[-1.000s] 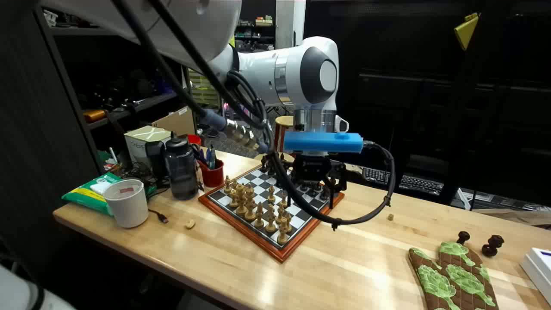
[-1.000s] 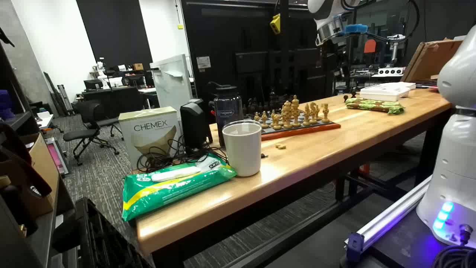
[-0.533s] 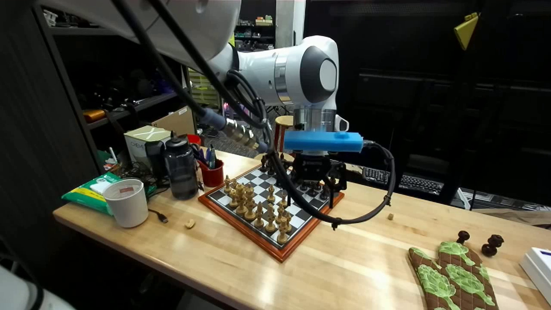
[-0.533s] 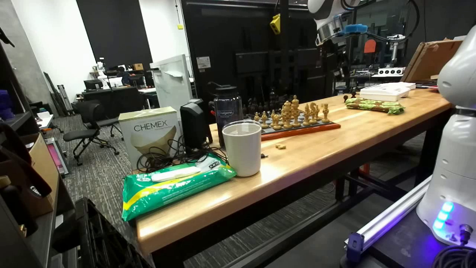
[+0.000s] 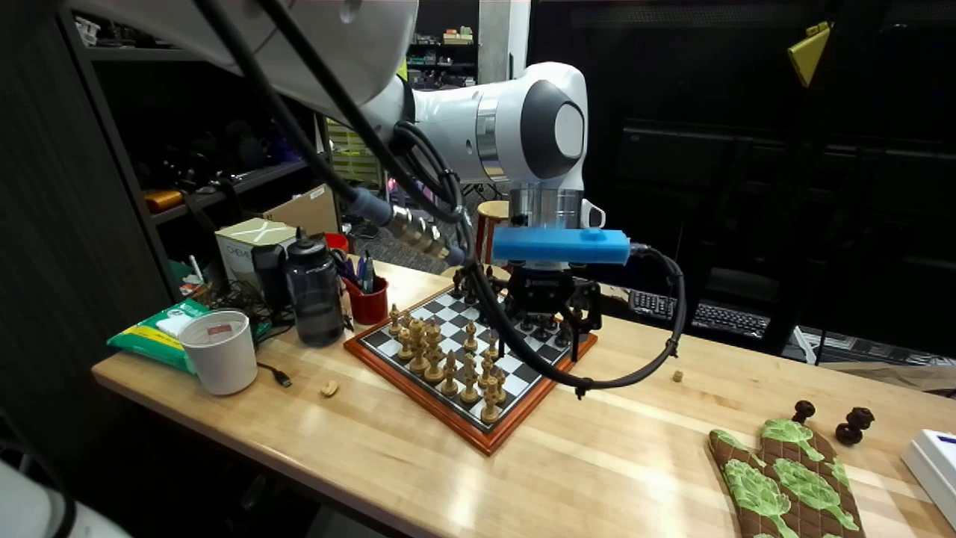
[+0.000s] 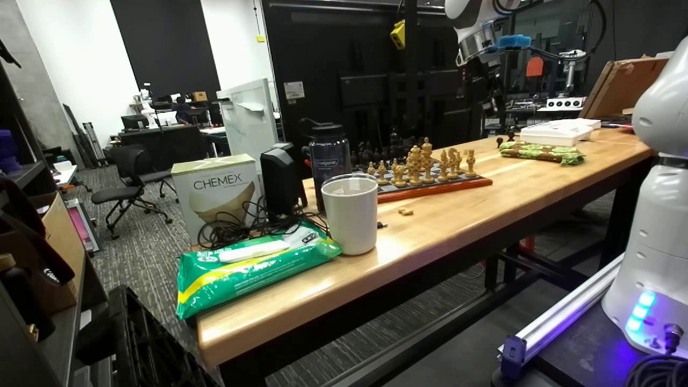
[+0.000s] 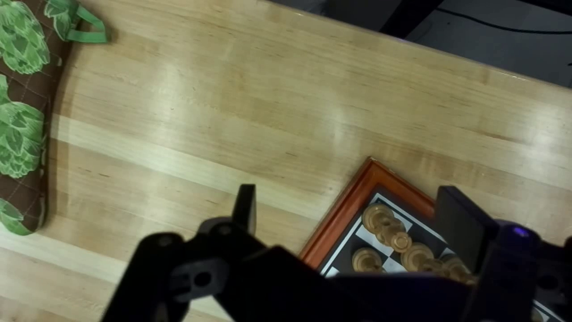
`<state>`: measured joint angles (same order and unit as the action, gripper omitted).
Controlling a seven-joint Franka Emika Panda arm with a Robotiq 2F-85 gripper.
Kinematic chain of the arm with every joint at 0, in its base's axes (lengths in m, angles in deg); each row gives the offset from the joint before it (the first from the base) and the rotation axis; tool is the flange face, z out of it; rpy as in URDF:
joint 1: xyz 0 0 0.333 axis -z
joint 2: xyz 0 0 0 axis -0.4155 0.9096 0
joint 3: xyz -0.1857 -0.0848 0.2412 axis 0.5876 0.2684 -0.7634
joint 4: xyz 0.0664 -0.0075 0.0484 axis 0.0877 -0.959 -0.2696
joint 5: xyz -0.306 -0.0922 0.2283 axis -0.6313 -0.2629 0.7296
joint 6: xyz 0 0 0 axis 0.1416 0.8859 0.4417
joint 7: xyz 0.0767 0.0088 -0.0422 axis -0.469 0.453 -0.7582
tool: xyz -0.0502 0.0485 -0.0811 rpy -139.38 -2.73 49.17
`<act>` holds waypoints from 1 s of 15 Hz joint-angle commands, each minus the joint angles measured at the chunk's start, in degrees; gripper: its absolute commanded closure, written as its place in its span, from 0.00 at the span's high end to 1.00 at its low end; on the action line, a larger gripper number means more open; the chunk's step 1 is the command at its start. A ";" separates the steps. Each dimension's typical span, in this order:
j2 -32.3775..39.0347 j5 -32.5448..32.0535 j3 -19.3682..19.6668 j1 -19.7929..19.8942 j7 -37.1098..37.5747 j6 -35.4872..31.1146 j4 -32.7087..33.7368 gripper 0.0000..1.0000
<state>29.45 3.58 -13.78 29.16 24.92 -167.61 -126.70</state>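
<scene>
Pale pieces (image 5: 469, 390) are standing on the board (image 5: 448, 415) | hand (image 7: 347, 192) is hanging higher, toward the board's right side, spread wide, holding nothing | step: seemingly pre-grip; any grip is calling for aligning, lowering | mitt (image 5: 795, 478) is lying farther right on the bench (image 5: 582, 478)

The pale striped wooden table (image 7: 201, 147) under the black two-fingered robot gripper (image 7: 347, 188) is pretty bright, with blown-out glare patches in all three views. The gripper is almost a silhouette in the wrist view: blurry fingers (image 7: 462, 226), plus a small violet glint. In both exterior views it's basically a dark blob, and the tall flat black backdrop (image 5: 709, 187) behind it swallows most detail. There's a soft shadow along the brown-and-green quilted fabric mitt (image 7: 22, 134) off to its side. Low down, well away from it, small blue lights (image 6: 641, 313) throw a violet glow.
</scene>
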 commanded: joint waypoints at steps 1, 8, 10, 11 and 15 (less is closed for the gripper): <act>0.04 0.10 -0.52 0.54 -0.08 0.07 0.07 1.00; 0.04 0.10 -0.52 0.54 -0.08 0.07 0.07 1.00; 0.04 0.10 -0.52 0.54 -0.08 0.07 0.07 1.00; -0.01 -0.17 -0.57 0.58 0.15 -0.12 -0.22 1.00; -1.45 -0.91 -0.26 0.78 -1.15 -4.27 -2.90 1.00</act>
<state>29.61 3.58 -13.81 29.21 24.93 -168.73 -127.29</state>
